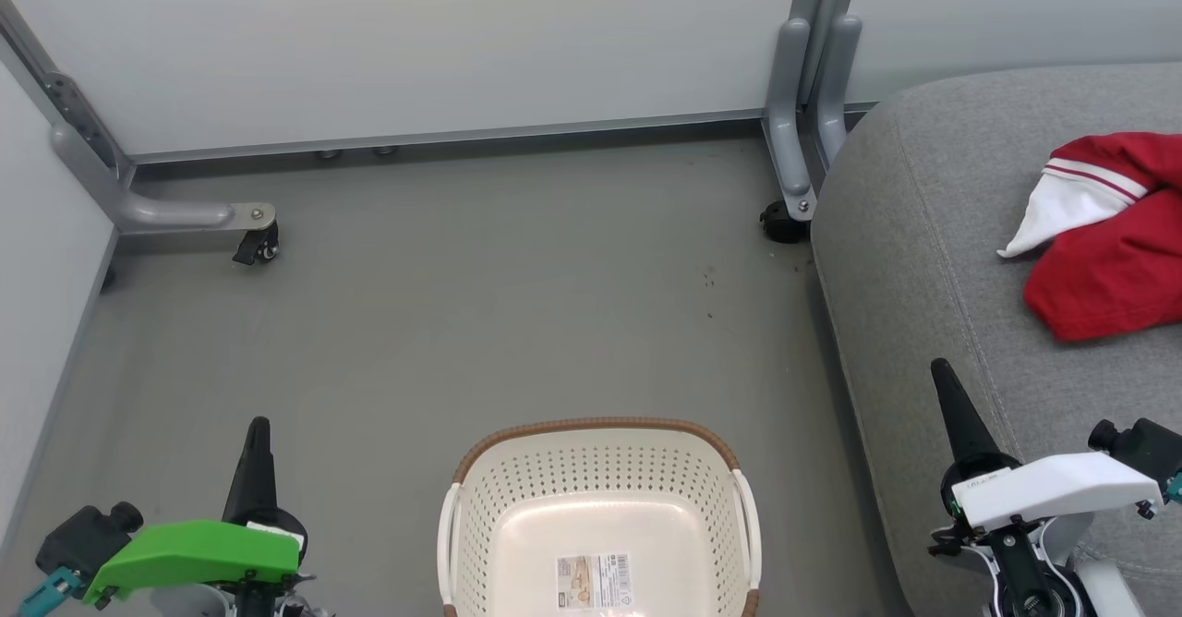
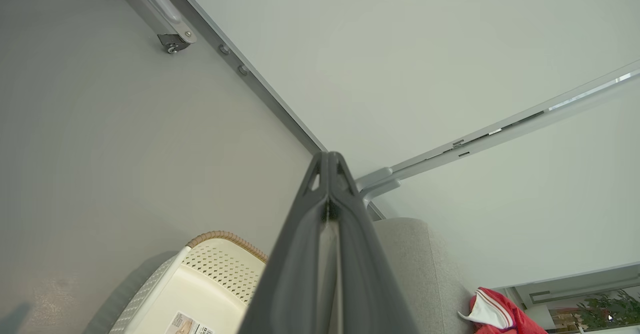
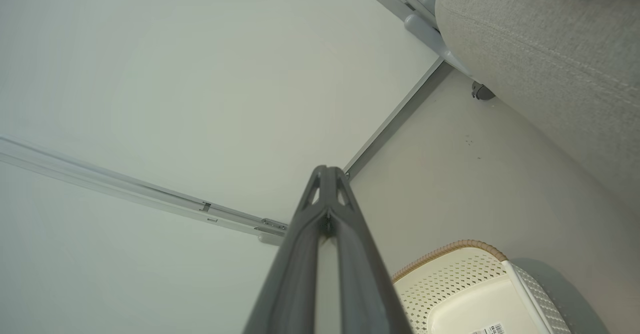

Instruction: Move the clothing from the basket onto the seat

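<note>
**Both grippers closed, clothing on the seat**

The left gripper (image 1: 258,434) sits at the lower left of the head view under a green housing. Its two dark fingers are pressed together tip to tip, with nothing between them. The left wrist view shows the same closed pair (image 2: 329,160) pointing toward the corner where the walls meet. The right gripper (image 1: 944,379) sits at the lower right under a white housing and is closed in the same way, gripping nothing. Its tips (image 3: 327,172) also meet in the right wrist view. In the head view it overlaps the near edge of the seat (image 1: 905,229).

The basket (image 1: 554,478) stands on the floor (image 1: 462,303) between the two grippers, apart from both. Its pale bottom shows, with a printed label (image 1: 594,582) lying on it.

The floor is smooth, matt grey and has a few dark specks near the seat. The seat is grey woven fabric with a stitched seam and fills the right side. The clothing (image 1: 1108,266) lies on it in a crumpled red heap with a white panel, cut off by the right edge of the head view. I cannot tell whether it is one piece or two.

Pale wall panels (image 1: 416,44) close off the back and left. They stand in grey metal frames whose feet carry black castors (image 1: 259,246), one of them just beside the seat's far corner.
</note>
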